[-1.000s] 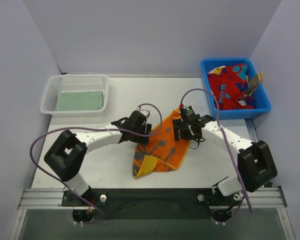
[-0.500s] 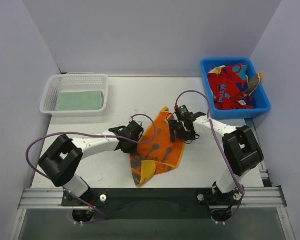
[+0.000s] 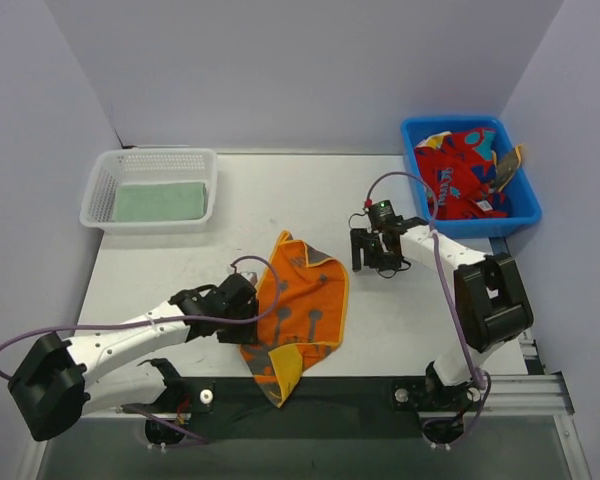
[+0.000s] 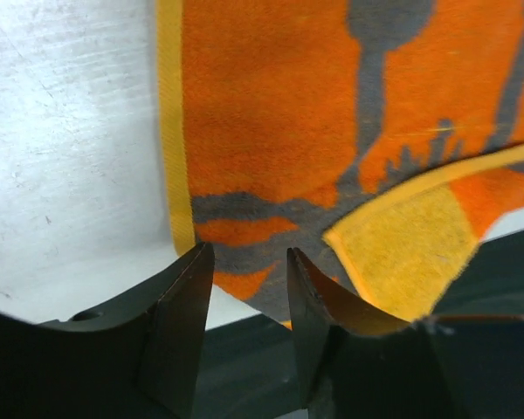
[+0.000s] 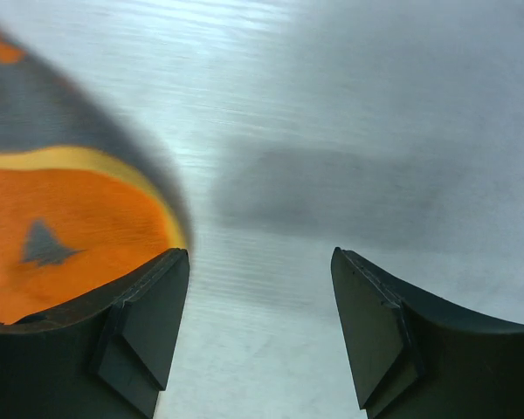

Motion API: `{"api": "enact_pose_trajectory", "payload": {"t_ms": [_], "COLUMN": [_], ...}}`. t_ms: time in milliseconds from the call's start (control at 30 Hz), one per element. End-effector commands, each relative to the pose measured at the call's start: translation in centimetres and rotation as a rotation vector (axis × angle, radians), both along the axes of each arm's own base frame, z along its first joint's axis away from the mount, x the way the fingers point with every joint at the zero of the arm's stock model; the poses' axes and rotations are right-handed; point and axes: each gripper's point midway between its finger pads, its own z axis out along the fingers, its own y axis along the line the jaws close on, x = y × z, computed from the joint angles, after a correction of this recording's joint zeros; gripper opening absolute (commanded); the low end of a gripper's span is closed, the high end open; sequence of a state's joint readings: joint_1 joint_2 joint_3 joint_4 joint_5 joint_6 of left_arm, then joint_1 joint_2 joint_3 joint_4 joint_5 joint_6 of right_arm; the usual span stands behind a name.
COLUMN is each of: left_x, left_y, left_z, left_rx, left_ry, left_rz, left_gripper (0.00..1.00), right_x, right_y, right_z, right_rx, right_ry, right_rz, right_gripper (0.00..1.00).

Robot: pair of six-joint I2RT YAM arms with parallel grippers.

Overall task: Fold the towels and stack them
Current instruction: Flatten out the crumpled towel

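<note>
The orange towel with dark marks (image 3: 300, 305) lies spread on the table, a yellow-backed corner folded over at its near end and hanging over the front edge. It also shows in the left wrist view (image 4: 271, 105) and at the left of the right wrist view (image 5: 61, 218). My left gripper (image 3: 248, 303) is open at the towel's left near edge, its fingers (image 4: 192, 297) over the cloth and empty. My right gripper (image 3: 368, 262) is open and empty over bare table (image 5: 271, 113), right of the towel's far corner. A pale green towel (image 3: 160, 201) lies folded in the white basket.
The white mesh basket (image 3: 202, 160) stands at the back left. The blue bin (image 3: 420, 135) at the back right holds crumpled red towels with blue shapes (image 3: 465, 170). A dark rail (image 3: 380, 390) runs along the table's front edge under the towel's hanging corner.
The orange towel has been drawn toward the front edge and lies flatter. My right gripper has stayed open and barely moved. My left arm has pulled back near-left.
</note>
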State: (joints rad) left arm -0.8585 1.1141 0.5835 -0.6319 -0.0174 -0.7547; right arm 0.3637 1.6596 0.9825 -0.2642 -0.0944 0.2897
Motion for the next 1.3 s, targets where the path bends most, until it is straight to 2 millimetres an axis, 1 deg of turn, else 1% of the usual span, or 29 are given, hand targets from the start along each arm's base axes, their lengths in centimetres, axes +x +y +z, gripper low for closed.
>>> {"api": "enact_pose_trajectory", "payload": {"t_ms": [0, 33, 67, 100, 133, 233, 267, 300, 333, 367, 400, 433, 467, 500, 567, 600, 733, 800, 833, 867, 900, 933, 967, 1000, 1067, 1100, 1167, 1200, 1267], "left_x": [2.0, 3.4, 4.7, 5.9, 7.9, 11.9, 13.9, 14.7, 15.4, 16.2, 16.5, 16.6, 16.9, 16.7, 16.5, 16.1, 14.6, 13.8, 12.9, 12.5, 12.1, 11.2, 10.8, 10.4, 9.3, 9.1, 8.4, 8.4, 8.3], "left_y": [-1.6, -2.0, -1.8, -1.6, -1.3, -1.9, -2.6, -3.1, -3.5, -4.7, -5.2, -5.5, -6.0, -6.5, -6.8, -6.7, -5.9, -5.4, -4.8, -4.5, -4.2, -3.5, -3.4, -3.1, -2.8, -2.8, -2.9, -3.0, -3.2], "left_z": [4.2, 6.0, 6.7, 7.3, 8.5, 8.8, 8.9, 8.8, 8.5, 7.7, 7.2, 6.6, 5.2, 4.5, 2.8, 2.1, -0.6, -1.4, -2.4, -2.6, -2.9, -3.7, -3.8, -4.0, -4.4, -4.4, -4.1, -3.8, -3.0], "left_rx": [-0.078, -0.092, -0.071, -0.061, -0.070, -0.112, -0.147, -0.150, -0.144, -0.152, -0.154, -0.151, -0.143, -0.155, -0.148, -0.145, -0.113, -0.107, -0.091, -0.087, -0.083, -0.067, -0.072, -0.069, -0.080, -0.086, -0.099, -0.105, -0.115], "left_ry": [-0.104, -0.154, -0.200, -0.231, -0.265, -0.305, -0.314, -0.321, -0.322, -0.298, -0.280, -0.262, -0.241, -0.214, -0.174, -0.156, -0.091, -0.064, -0.039, -0.029, -0.020, 0.003, 0.010, 0.017, 0.036, 0.040, 0.037, 0.029, 0.005], "left_rz": [0.006, 0.016, 0.032, 0.043, 0.087, 0.130, 0.144, 0.136, 0.136, 0.119, 0.108, 0.103, 0.101, 0.092, 0.090, 0.096, 0.120, 0.139, 0.145, 0.155, 0.161, 0.167, 0.173, 0.184, 0.195, 0.197, 0.196, 0.197, 0.199], "left_gripper": [0.52, 0.54, 0.54, 0.55, 0.54, 0.49, 0.46, 0.44, 0.42, 0.41, 0.41, 0.40, 0.40, 0.40, 0.39, 0.39, 0.39, 0.39, 0.39, 0.39, 0.39, 0.39, 0.38, 0.38, 0.38, 0.38, 0.38, 0.38, 0.38], "right_x": [1.8, 2.0, 2.2, 2.4, 2.6, 4.1, 4.4, 4.6, 5.2, 5.4, 5.6, 6.0, 6.2, 6.4, 6.6, 6.7, 6.9, 7.1, 7.5, 7.8, 8.4, 8.8, 9.1, 10.0, 10.6, 11.1, 11.2, 11.3, 10.6], "right_y": [4.3, 5.0, 6.7, 7.4, 8.3, 10.5, 11.1, 11.7, 12.5, 12.8, 13.1, 13.5, 13.6, 13.6, 13.6, 13.3, 12.5, 11.5, 10.6, 9.6, 8.4, 7.5, 6.8, 4.9, 3.5, 2.6, 2.6, 2.8, 3.5], "right_z": [4.9, 5.4, 6.3, 6.2, 6.3, 6.3, 6.3, 5.5, 6.0, 5.7, 4.6, 4.7, 4.4, 3.3, 2.5, 1.6, -0.3, -1.1, -1.2, -1.3, -1.3, -1.1, -0.9, -0.5, 0.2, 1.1, 2.2, 3.3, 4.0], "right_rx": [0.056, 0.047, 0.052, 0.050, 0.067, 0.085, 0.091, 0.092, 0.102, 0.100, 0.091, 0.090, 0.083, 0.064, 0.047, 0.025, -0.028, -0.072, -0.110, -0.113, -0.131, -0.130, -0.121, -0.111, -0.102, -0.097, -0.091, -0.080, -0.066], "right_ry": [-0.160, -0.179, -0.207, -0.208, -0.212, -0.214, -0.213, -0.195, -0.209, -0.207, -0.184, -0.191, -0.187, -0.170, -0.162, -0.147, -0.113, -0.106, -0.109, -0.102, -0.108, -0.110, -0.108, -0.113, -0.121, -0.140, -0.162, -0.185, -0.196], "right_rz": [0.201, 0.235, 0.291, 0.319, 0.340, 0.364, 0.373, 0.383, 0.394, 0.399, 0.403, 0.409, 0.408, 0.405, 0.403, 0.395, 0.373, 0.348, 0.321, 0.295, 0.240, 0.208, 0.176, 0.119, 0.058, 0.031, 0.047, 0.055, 0.078], "right_gripper": [0.66, 0.66, 0.66, 0.66, 0.65, 0.61, 0.60, 0.59, 0.59, 0.59, 0.59, 0.60, 0.62, 0.63, 0.64, 0.64, 0.65, 0.65, 0.65, 0.65, 0.65, 0.65, 0.65, 0.64, 0.64, 0.64, 0.64, 0.64, 0.64]}}
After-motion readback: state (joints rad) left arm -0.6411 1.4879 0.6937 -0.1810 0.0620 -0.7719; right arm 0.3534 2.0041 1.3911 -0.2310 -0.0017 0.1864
